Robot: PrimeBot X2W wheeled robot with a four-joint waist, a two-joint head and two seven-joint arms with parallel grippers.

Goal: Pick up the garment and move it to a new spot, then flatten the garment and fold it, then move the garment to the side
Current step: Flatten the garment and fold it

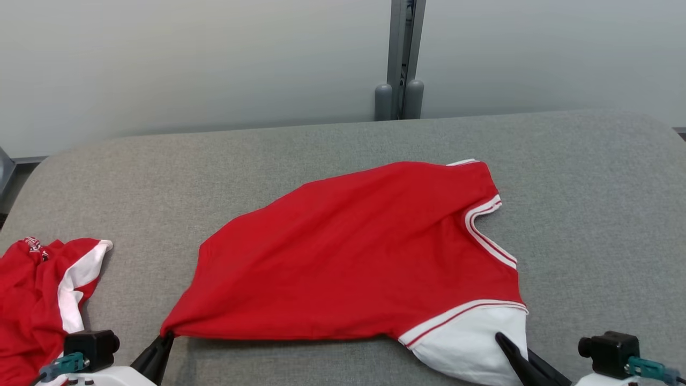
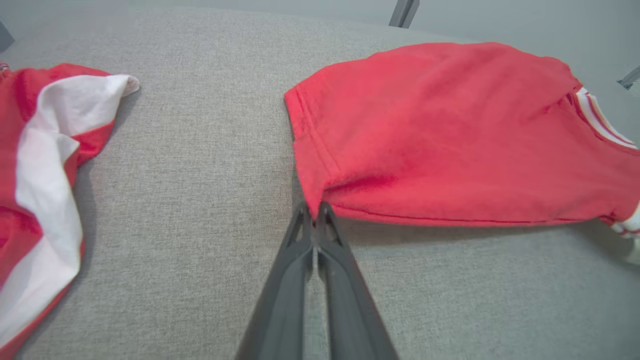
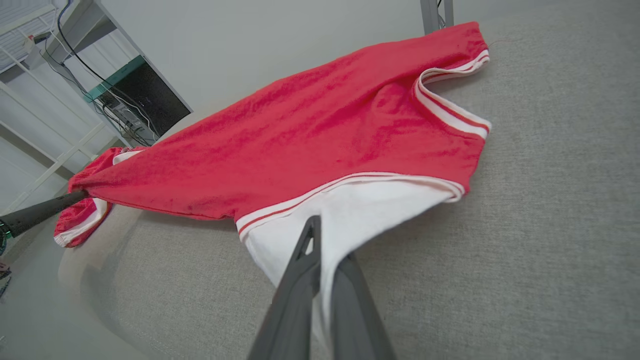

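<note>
Grey woven cloth covers the table (image 1: 332,145), rounded at its far corners. Pale wall (image 1: 187,59) behind, split by a grey metal post (image 1: 400,59). The right wrist view takes in white shelving (image 3: 30,30) and a dark box with cables beyond the table edge.

Red garment (image 1: 364,252) lies mid-table, near the front edge, with a white sleeve and a white-and-red striped neckline to the right. Its far part rests on the cloth; its near edge is raised and drawn taut between both pincers. No label or writing seen on it.

Second garment (image 1: 32,300), red with a white panel, is crumpled at the table's left edge, well apart. Its white print (image 1: 35,245) is too small to read.

Left gripper (image 2: 314,212): fingers pinched together on the red hem corner. Right gripper (image 3: 327,240): fingers closed on the white sleeve.
</note>
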